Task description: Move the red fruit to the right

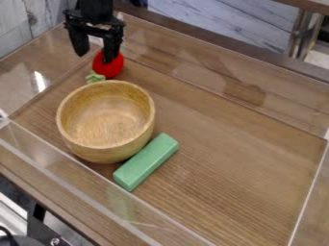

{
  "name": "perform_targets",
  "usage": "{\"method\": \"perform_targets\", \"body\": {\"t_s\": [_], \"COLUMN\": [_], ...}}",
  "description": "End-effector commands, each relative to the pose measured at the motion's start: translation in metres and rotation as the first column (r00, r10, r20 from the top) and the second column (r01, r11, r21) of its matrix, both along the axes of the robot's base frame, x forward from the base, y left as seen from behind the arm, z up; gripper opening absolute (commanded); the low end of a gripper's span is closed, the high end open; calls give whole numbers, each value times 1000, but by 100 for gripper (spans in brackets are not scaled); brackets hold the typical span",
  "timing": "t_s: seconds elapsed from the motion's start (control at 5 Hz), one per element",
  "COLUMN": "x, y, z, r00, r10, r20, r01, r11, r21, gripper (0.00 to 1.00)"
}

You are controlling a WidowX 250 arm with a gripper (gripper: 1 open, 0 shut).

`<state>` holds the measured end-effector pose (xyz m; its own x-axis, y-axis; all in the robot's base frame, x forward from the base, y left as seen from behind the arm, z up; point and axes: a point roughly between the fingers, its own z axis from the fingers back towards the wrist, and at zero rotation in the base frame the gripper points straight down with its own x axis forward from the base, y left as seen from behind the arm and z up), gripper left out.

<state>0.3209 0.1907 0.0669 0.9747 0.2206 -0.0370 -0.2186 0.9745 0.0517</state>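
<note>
I am hanging my claw [95,48] wide open, pointing down, just above the red fruit [110,65], holding nothing; whether a fingertip grazes it I cannot tell. The fruit is sitting on the table [244,135] at the far left, just behind the bowl [106,119]. A green block [145,160] is lying by the bowl's near right side. Bare wood is stretching right toward the clear wall [313,197].
</note>
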Motion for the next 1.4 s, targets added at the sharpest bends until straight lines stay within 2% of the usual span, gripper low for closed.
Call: {"method": "perform_targets", "body": {"t_s": [0.0, 0.4, 0.8, 1.0, 1.2], "x": [13, 22, 15, 17, 19], "y": [3, 1, -6, -3, 0], "z": [28, 18, 12, 0, -11], "r00": [996, 992, 996, 997, 997], "r10": [15, -90, -17, 5, 27], "r20": [87, 85, 85, 75, 66], "r01": [-20, 86, 12, -10, -31], "r11": [998, 995, 998, 998, 997], "r21": [55, 58, 62, 63, 64], "gripper": [100, 100, 100, 100, 0]}}
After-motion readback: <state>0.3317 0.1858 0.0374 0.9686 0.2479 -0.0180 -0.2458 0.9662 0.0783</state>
